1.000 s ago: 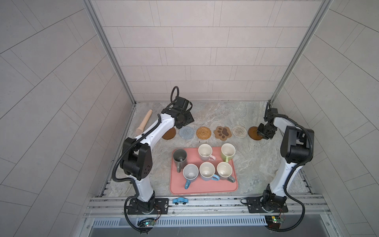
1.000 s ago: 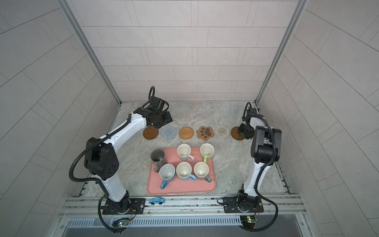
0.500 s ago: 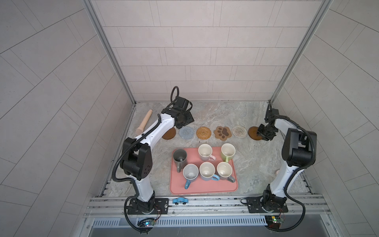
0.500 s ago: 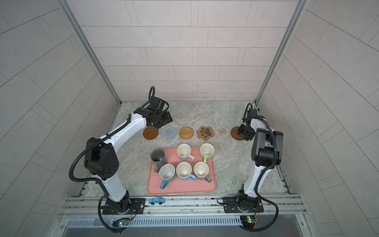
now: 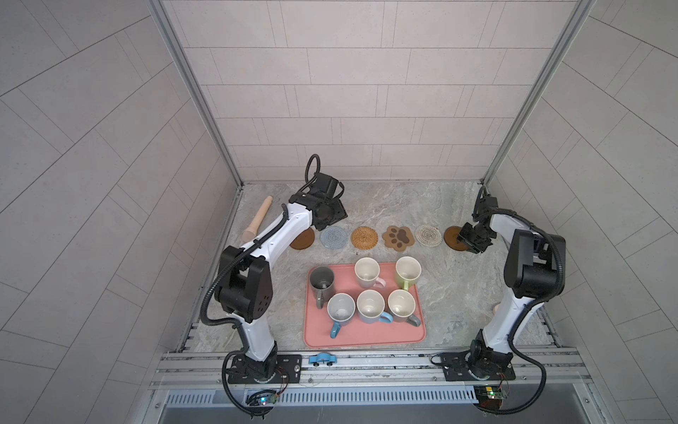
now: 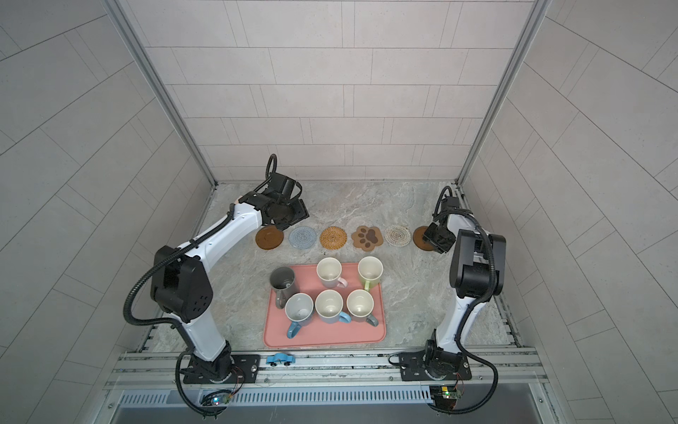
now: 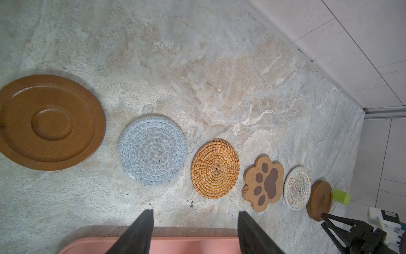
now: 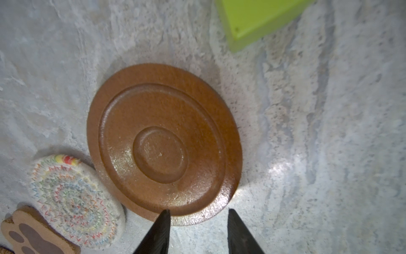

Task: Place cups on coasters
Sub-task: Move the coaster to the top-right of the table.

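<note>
Several coasters lie in a row at the back: a brown wooden disc [image 5: 302,240], a grey-blue crochet round [image 5: 334,237], a tan rattan round [image 5: 364,238], a paw shape [image 5: 398,237], a cream woven round [image 5: 428,235] and a second brown disc [image 5: 453,238]. Several cups stand on the pink tray [image 5: 363,336], among them the dark grey [image 5: 322,282], pink [image 5: 367,272] and green [image 5: 407,272] ones. My left gripper [image 7: 195,212] hangs open and empty above the row's left end. My right gripper [image 8: 198,211] is open at the right disc's [image 8: 164,140] edge, holding nothing.
A wooden pestle [image 5: 258,220] lies by the left wall. A lime green block [image 8: 259,19] sits just beyond the right wooden disc. A blue toy car [image 5: 322,359] rests on the front rail. The right wall is close behind the right arm.
My right gripper's jaws have spread wider at the right wooden disc and the arm has shifted slightly. The left arm, the cups and the coasters have not moved.
</note>
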Controlling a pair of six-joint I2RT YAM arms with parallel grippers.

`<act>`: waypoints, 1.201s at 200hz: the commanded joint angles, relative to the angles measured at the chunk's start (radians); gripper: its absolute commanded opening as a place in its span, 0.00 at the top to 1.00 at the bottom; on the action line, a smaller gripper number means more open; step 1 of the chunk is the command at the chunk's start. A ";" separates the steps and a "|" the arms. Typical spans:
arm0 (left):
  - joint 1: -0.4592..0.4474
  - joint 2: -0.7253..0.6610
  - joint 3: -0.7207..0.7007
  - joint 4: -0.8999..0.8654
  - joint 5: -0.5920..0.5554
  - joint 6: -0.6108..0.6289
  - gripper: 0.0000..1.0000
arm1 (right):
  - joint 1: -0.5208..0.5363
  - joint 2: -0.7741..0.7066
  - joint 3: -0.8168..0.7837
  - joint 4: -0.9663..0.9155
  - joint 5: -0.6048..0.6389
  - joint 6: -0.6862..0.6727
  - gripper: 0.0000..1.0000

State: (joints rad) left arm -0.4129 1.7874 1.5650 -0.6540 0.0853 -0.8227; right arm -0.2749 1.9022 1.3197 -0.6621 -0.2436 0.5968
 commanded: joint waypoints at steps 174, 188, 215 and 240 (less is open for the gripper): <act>-0.005 -0.049 0.013 -0.001 -0.026 -0.015 0.32 | 0.102 0.029 0.127 -0.162 0.100 -0.148 0.52; -0.005 -0.049 0.011 0.000 -0.025 -0.015 0.32 | 0.111 0.049 0.156 -0.190 0.111 -0.175 0.51; -0.006 -0.049 0.010 0.000 -0.025 -0.016 0.32 | 0.136 0.076 0.199 -0.239 0.153 -0.230 0.50; -0.006 -0.049 0.008 0.001 -0.026 -0.016 0.32 | 0.154 0.091 0.211 -0.260 0.187 -0.260 0.50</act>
State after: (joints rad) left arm -0.4129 1.7721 1.5650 -0.6529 0.0837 -0.8230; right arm -0.1387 1.9697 1.5108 -0.8467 -0.1226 0.3935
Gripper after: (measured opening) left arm 0.682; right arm 0.495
